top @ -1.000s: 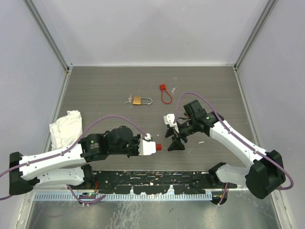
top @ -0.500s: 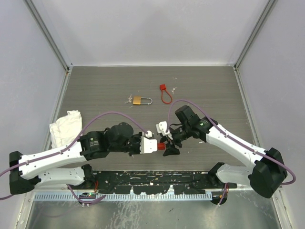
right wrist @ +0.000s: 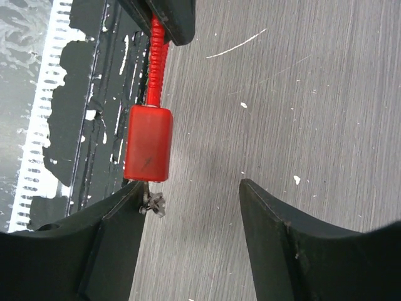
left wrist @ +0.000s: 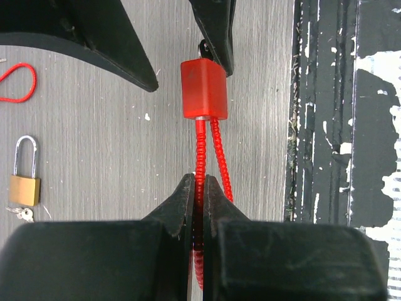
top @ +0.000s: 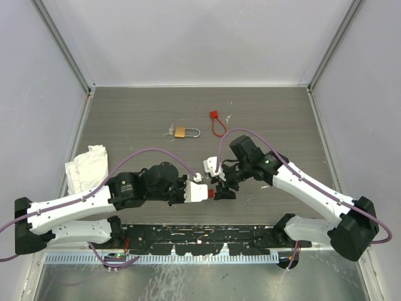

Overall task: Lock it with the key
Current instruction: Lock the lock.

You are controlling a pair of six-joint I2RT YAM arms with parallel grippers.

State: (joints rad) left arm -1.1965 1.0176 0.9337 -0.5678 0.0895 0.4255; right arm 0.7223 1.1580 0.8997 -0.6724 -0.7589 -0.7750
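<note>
- Worktop (top: 138,113): grey, wood-grained, with a few white flecks. A black, paint-chipped strip (top: 207,235) runs along its near edge.
- Brass padlock (top: 182,132): lies flat in the far half, about midway between the left and right edges, its silver shackle pointing toward the right edge.
- Small keys (top: 168,132): just beside the padlock's body, on the side toward the left edge.
- Red cord loop (top: 218,125): near the padlock, toward the right edge, with a small red block at its far end.
- Crumpled white cloth (top: 84,168): at the left edge, toward the near-left corner.

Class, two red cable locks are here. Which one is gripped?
The near cable lock, cable pinched in the left gripper; the far cable lock lies loose by the brass padlock.
</note>
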